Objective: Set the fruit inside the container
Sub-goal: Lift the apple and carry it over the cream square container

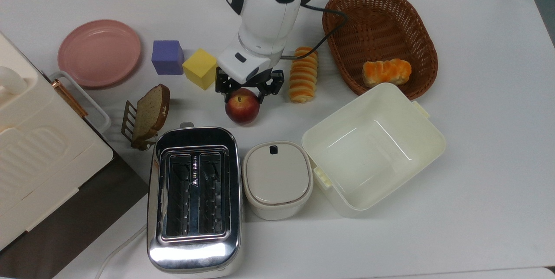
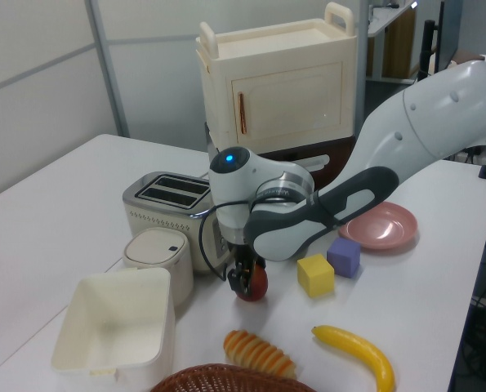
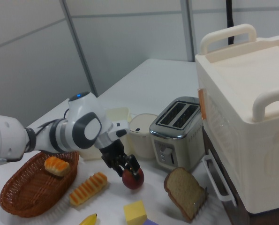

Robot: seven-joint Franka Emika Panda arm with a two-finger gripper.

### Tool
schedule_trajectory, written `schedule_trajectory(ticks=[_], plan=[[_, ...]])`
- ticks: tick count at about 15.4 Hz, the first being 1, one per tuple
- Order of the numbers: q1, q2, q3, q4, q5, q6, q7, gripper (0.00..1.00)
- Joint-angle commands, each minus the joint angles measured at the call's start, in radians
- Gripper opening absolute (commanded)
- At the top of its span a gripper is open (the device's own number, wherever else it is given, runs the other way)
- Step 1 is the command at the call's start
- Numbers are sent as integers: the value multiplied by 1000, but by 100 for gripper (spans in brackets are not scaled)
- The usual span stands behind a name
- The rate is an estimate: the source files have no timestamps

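Top view first: we see the apple just off the tabletop, round with no long axis to speak of, its stem dimple turned up toward the gripper. The jaws straddle its upper half, one finger on either side; they press it and hold it. The toaster sits near the apple toward the top view's bottom, the yellow cube near on the top view's left, the striped bread roll near on its right. The container lies open, well apart toward the top view's lower right, with bare tabletop between it and the apple
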Motion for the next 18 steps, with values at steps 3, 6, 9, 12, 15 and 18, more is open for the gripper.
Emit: schedule_trajectory(ticks=[3,6,9,12,15,18], plan=[[24,-147,23,-12,-9,-96,51,21],[27,-164,64,56,-7,-109,79,21],[27,-160,139,107,-9,-101,77,21],[37,-96,198,192,-19,-89,72,21],[89,-20,207,277,-26,-72,72,21],[124,23,207,286,-73,6,72,21]])
